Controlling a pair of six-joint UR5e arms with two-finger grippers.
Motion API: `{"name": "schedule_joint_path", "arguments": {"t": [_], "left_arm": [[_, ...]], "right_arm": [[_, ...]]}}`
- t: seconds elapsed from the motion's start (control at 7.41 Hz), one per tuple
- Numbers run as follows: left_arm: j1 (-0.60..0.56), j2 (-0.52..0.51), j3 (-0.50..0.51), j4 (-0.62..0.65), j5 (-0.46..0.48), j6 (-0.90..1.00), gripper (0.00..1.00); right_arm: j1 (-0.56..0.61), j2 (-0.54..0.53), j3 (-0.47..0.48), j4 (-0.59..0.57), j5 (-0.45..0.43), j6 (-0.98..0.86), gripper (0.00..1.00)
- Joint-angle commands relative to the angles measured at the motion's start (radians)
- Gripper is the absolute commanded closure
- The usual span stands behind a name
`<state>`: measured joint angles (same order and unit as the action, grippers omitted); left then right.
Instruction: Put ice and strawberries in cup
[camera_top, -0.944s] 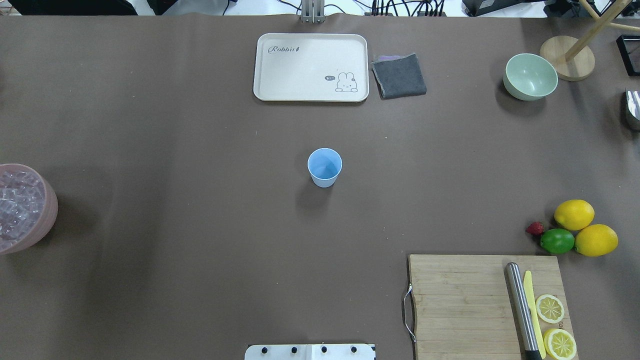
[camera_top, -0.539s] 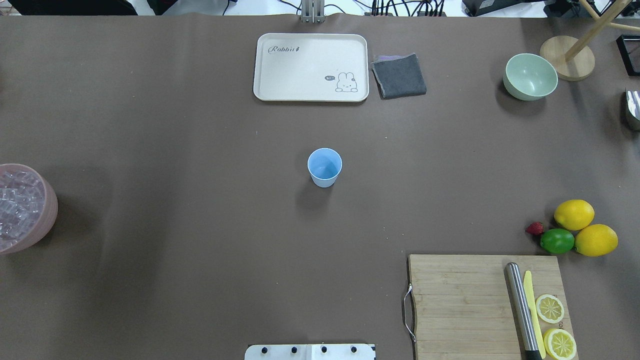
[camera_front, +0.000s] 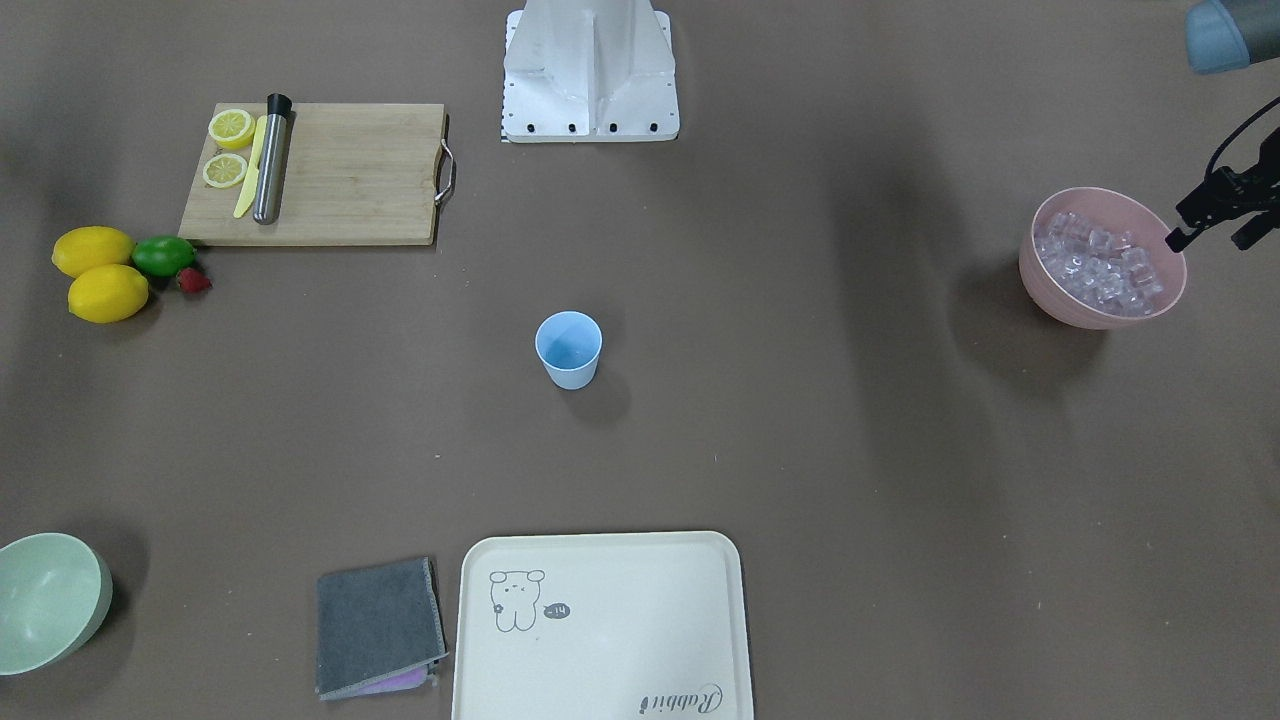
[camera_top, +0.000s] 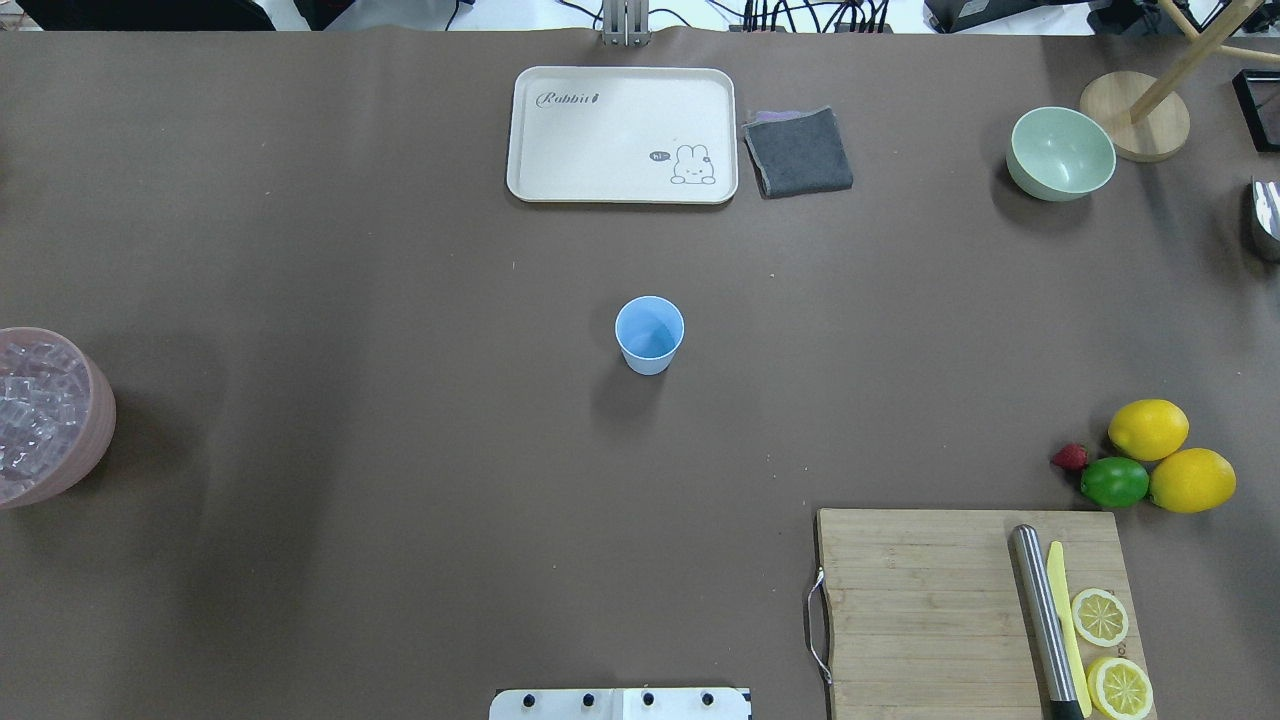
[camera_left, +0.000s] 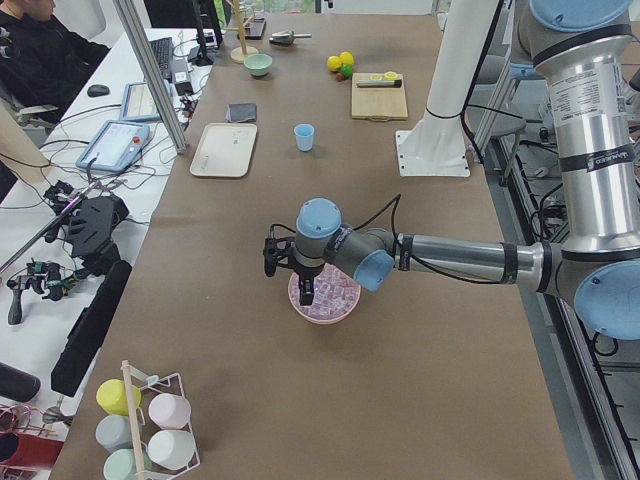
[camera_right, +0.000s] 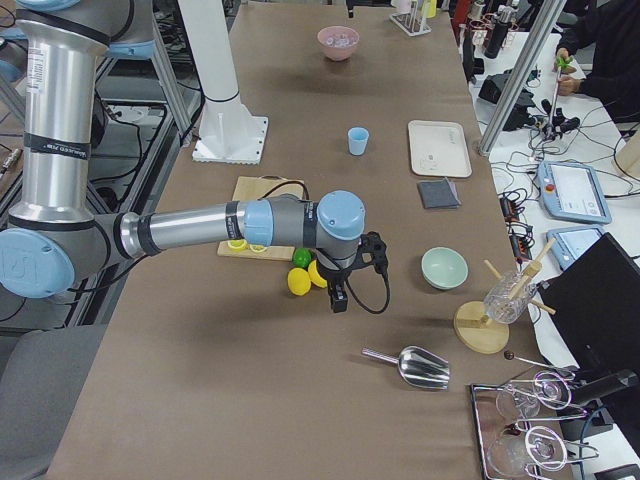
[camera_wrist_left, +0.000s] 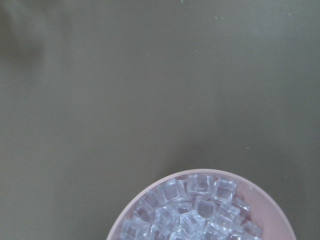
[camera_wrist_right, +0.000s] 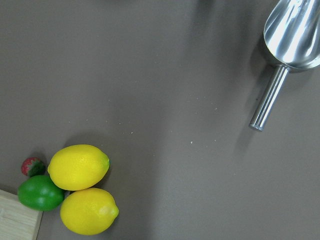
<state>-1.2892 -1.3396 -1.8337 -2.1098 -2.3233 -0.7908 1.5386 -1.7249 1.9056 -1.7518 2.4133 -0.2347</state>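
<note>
From the front, the cup stands upright in the middle of the counter, well apart from the pink bowl heaped with ice. The left hand hangs at the bowl's rim, fingers spread wide.

From overhead, the strawberry lies just beside the lime.

From the right side, the right hand hovers near the lemons; it is wide open.

ice clear, glassy | cup smooth matt plastic | board grained wood | scoop polished metal
</note>
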Motion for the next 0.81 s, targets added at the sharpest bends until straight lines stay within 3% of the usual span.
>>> {"name": "schedule_joint_path", "arguments": {"t": [0.0,0.27,0.67], "left_arm": [[0.004,0.042,0.014,-0.103,0.005,-0.260,0.03],[0.004,0.043,0.034,-0.124,0.077,-0.368,0.03],[-0.004,0.092,0.040,-0.134,0.102,-0.555,0.08]], "right_arm": [[-0.002,-0.004,-0.005,0.000,0.001,0.003,0.00],[0.000,-0.012,-0.005,0.000,0.000,0.003,0.01],[0.000,-0.015,0.001,0.000,0.003,0.000,0.01]]}}
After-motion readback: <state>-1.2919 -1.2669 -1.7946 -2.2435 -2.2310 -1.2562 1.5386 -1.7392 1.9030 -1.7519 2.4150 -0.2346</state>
